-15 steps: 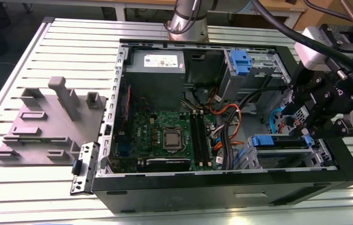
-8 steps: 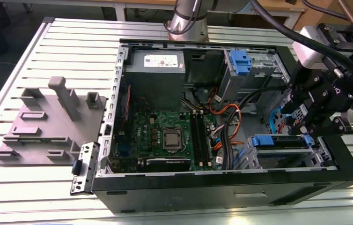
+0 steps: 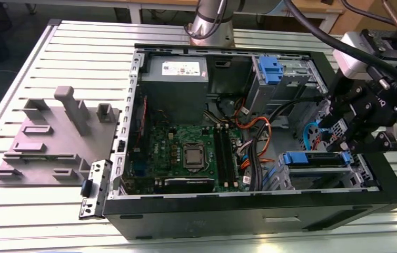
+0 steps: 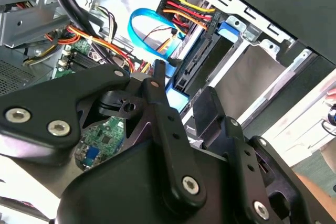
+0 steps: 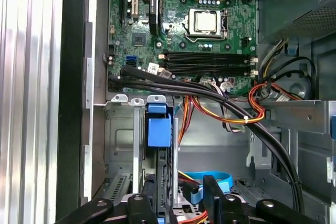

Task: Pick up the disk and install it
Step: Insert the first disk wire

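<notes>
The disk [image 5: 159,129] stands on its edge inside the drive cage [image 3: 318,176] at the exterior view's right of the open computer case. The blue end of its side rail [image 3: 304,158] faces the motherboard. My gripper [image 3: 343,141] hangs over the cage, with one black finger on each side of the disk [image 4: 197,61] in both wrist views. The fingers [image 5: 215,198] stand clear of the disk's faces, so the gripper [image 5: 176,208] is not yet shut on it. The disk's label is hidden.
Black, orange and red cable bundles [image 5: 220,103] and a blue flat cable [image 4: 144,19] run close beside the cage. The motherboard [image 3: 184,153] and grey power supply [image 3: 174,68] fill the case. Another blue bracket [image 3: 269,68] sits in the far bay. A grey fixture [image 3: 51,137] lies outside the case.
</notes>
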